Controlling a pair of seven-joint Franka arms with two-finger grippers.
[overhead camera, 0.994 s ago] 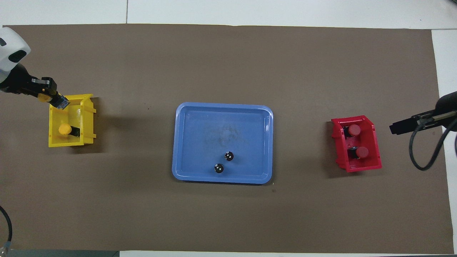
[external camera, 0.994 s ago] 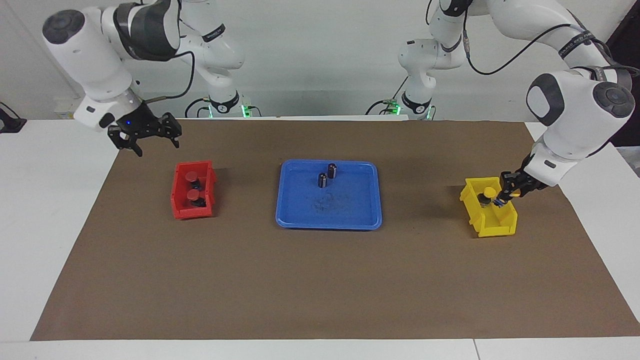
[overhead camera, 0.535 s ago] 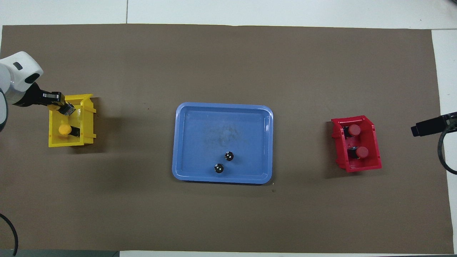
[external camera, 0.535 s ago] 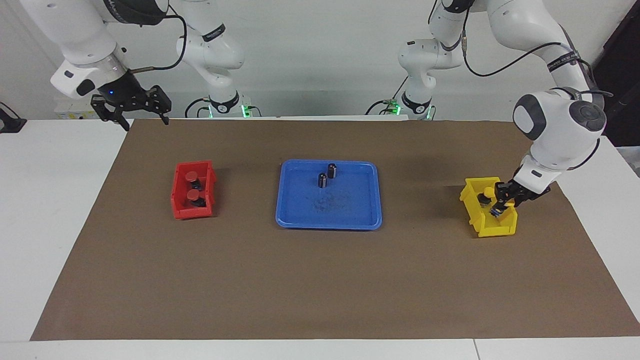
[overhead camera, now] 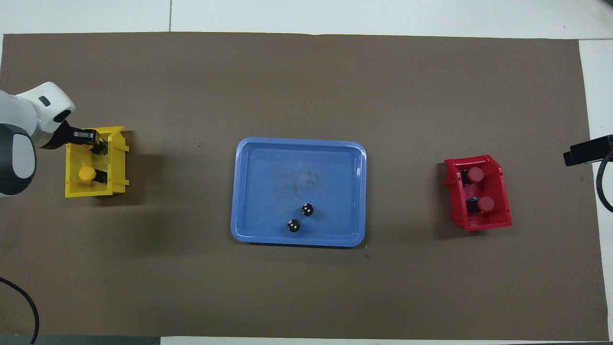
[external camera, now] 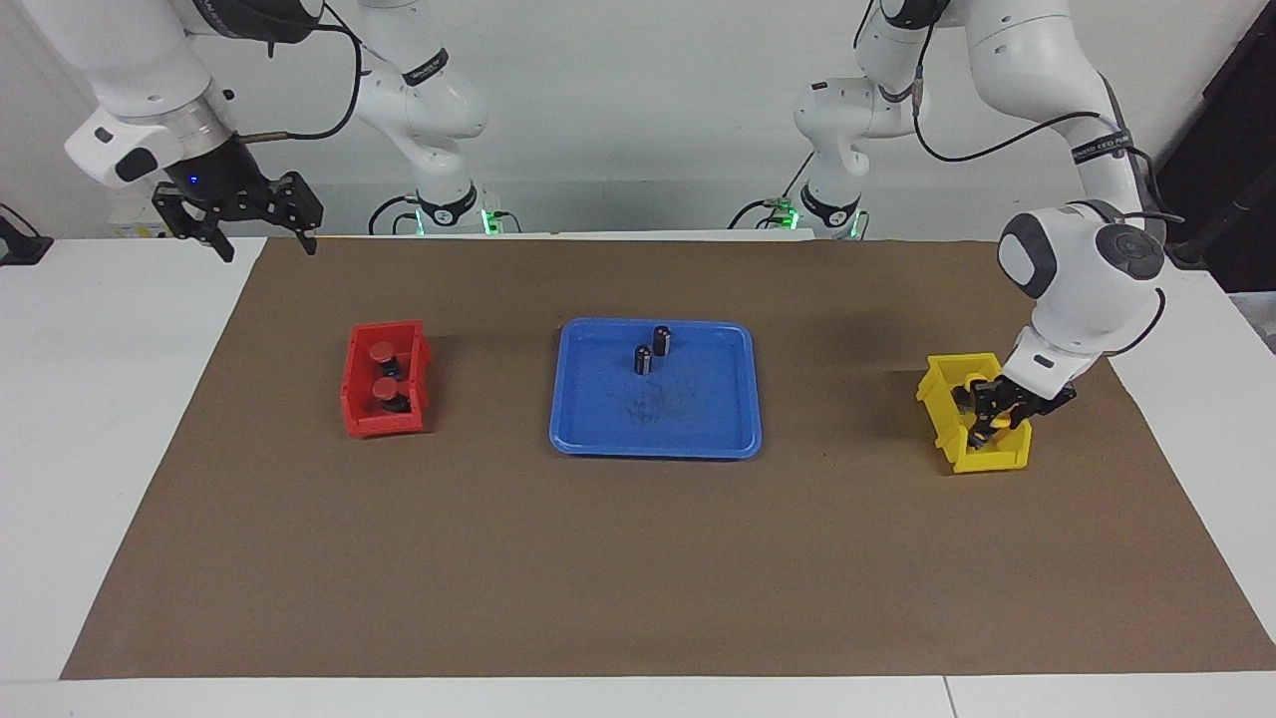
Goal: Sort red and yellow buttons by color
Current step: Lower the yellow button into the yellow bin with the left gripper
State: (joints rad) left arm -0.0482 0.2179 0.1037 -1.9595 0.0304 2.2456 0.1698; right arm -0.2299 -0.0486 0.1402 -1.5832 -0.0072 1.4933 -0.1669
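You have two red buttons point(overhead camera: 474, 174) point(overhead camera: 486, 204), both lying in the one red bin point(overhead camera: 498, 221). One yellow button point(overhead camera: 86, 173) shows plainly in the single yellow bin point(overhead camera: 119, 184); a second there cannot be made out. Two dark capless cylinders point(overhead camera: 307, 209) point(overhead camera: 293, 226) stand in the one blue tray point(overhead camera: 249, 191). One brown mat point(overhead camera: 306, 287) covers the tabletop.

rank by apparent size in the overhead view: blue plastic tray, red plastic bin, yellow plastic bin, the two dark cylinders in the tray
1. Blue plastic tray, by far the largest.
2. Red plastic bin and yellow plastic bin: look alike, no ranking.
3. Two dark cylinders: smallest, alike.
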